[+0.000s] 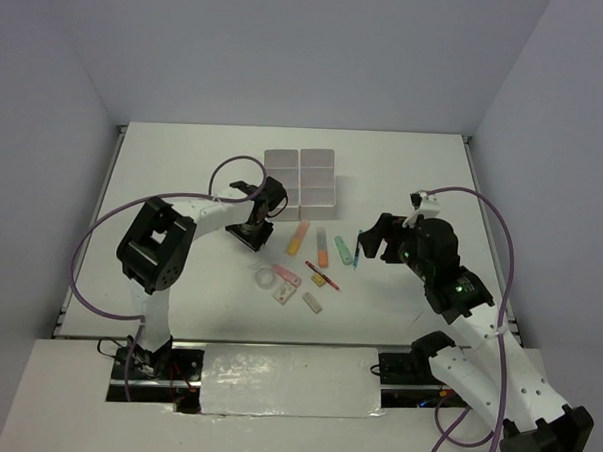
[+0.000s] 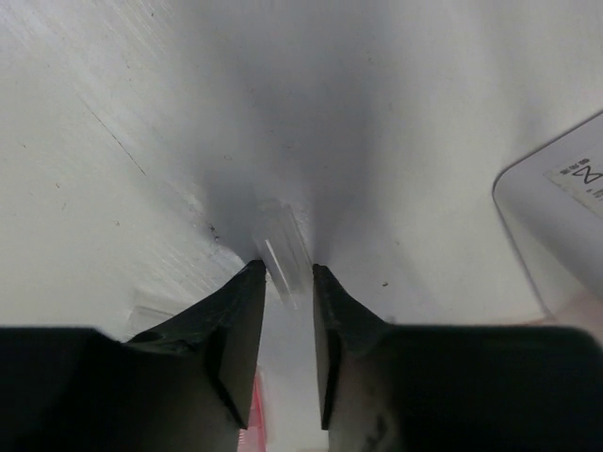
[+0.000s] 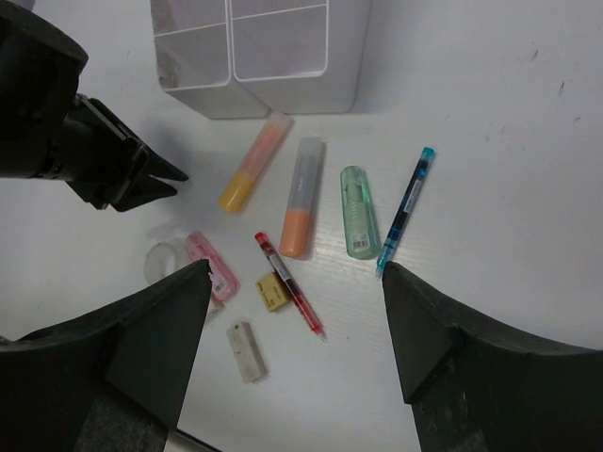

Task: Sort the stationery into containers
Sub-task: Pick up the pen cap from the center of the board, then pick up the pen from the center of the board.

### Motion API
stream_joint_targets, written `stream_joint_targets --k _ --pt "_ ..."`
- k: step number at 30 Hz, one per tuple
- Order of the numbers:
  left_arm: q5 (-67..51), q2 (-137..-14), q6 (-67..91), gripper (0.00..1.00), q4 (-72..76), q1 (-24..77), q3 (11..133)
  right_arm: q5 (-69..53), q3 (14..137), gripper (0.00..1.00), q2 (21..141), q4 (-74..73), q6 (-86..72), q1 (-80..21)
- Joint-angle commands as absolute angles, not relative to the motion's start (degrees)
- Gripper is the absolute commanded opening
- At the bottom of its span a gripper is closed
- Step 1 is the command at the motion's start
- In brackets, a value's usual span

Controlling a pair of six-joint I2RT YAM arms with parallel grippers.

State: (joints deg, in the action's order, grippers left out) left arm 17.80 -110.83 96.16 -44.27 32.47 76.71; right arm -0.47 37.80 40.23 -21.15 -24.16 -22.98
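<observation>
The containers [image 1: 302, 176], a block of white open boxes, stand at the table's far middle. Below them lie an orange highlighter [image 3: 252, 165], a peach highlighter [image 3: 301, 198], a green highlighter [image 3: 358, 212], a blue pen [image 3: 407, 207], a red pen [image 3: 290, 282], a clear tape ring [image 3: 165, 262], a pink eraser [image 3: 209, 264], a yellow eraser [image 3: 273, 292] and a white eraser [image 3: 245, 350]. My left gripper [image 2: 288, 268] is low at the table left of the orange highlighter, jaws narrowly closed on a small clear piece [image 2: 281, 247]. My right gripper [image 3: 294, 266] hovers open and empty above the items.
A corner of the containers [image 2: 556, 217] shows at the right of the left wrist view. The left gripper [image 3: 174, 181] sits just above the tape ring in the right wrist view. The table's side rails [image 1: 469, 153] bound the white surface.
</observation>
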Motion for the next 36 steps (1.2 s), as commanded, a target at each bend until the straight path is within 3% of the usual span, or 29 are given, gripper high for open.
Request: stream_joint_targets --k 1,8,11,16,21,36 --pt "18.3 -112.1 97.1 0.36 -44.9 32.7 75.9 -1.1 37.1 0.81 39.4 -18.5 -23.4 -22.9" --pt "16.8 -112.8 96.8 0.21 -42.5 32.2 74.2 -1.2 37.0 0.81 39.0 -18.5 -23.3 -22.9" --pt "16.3 -112.3 96.2 0.00 -40.7 31.7 73.0 -1.3 36.8 0.81 39.1 -18.3 -23.2 -22.9" --pt "18.0 -106.4 95.1 0.00 -40.7 32.0 72.4 0.0 36.1 0.81 41.3 -17.6 -23.6 -22.8" --pt "18.4 -95.8 91.5 0.00 -34.6 32.1 67.5 9.1 38.6 0.80 47.1 -22.0 -26.4 -22.8" --pt "-0.4 -73.7 73.9 0.00 -17.1 28.8 56.7 15.4 39.8 0.76 54.7 -20.5 -30.5 -23.0"
